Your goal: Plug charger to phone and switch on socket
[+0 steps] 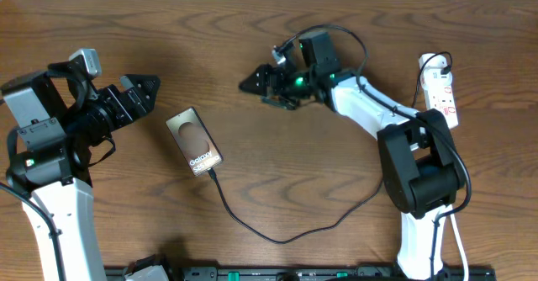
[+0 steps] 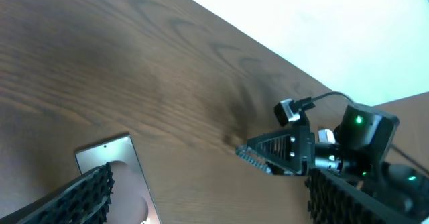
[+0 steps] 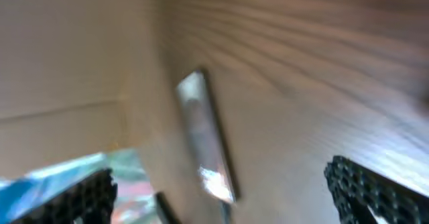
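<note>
Far right on the desk [image 1: 210, 29], the white red-marked power strip [image 1: 441, 86] lies behind the right tool [image 1: 262, 92], which is spread wide and empty.

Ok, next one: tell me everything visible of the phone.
The phone is a flat, pale silvery rectangular slab with a brownish oval on its face, white lettering near its lower end and a thin dark edge. It lies face up on the wooden table, turned diagonally, left of centre. The black charger cable meets its lower short end; whether the plug is seated cannot be told. The left hand and right hand are both clear of it.
</note>
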### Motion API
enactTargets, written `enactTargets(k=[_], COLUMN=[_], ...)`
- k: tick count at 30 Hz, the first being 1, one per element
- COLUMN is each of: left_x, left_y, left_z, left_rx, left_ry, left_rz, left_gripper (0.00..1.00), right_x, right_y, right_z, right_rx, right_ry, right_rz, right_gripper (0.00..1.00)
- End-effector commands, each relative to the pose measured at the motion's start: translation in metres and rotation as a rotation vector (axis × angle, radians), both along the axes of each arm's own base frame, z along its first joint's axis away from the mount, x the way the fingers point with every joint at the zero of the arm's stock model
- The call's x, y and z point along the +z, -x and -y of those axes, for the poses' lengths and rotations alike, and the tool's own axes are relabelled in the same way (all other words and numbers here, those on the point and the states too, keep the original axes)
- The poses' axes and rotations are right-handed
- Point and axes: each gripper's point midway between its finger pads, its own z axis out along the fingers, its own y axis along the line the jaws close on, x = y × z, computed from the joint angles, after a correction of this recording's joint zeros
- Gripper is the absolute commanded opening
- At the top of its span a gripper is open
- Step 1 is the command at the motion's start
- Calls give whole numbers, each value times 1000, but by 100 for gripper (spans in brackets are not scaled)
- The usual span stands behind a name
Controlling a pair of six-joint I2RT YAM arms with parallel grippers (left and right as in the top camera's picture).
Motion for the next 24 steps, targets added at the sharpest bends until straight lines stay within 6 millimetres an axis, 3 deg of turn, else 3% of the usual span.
enactTargets(k=[1,7,11,17,24], left_x=[9,2,-4,-5,-5], left_y=[-2,-4,-6,-6,-7], left_z=[0,-1,-1,-1,-1], left_rx=[-2,-2,-2,-3,-3], left_ry=[5,15,24,25,24], left_rz=[17,-7,-29,-31,-31], left_gripper=[90,90,90,90,90], right_x=[43,100,144,182,189], right_y=[-36,-51,-55,-55,-44], right_z=[25,74,122,229,342], right_rx=[-44,-200,-293,-459,-531], right_ry=[179,347,348,410,356], right_rz=[261,354,404,433,432], right_gripper=[99,99,99,99,99])
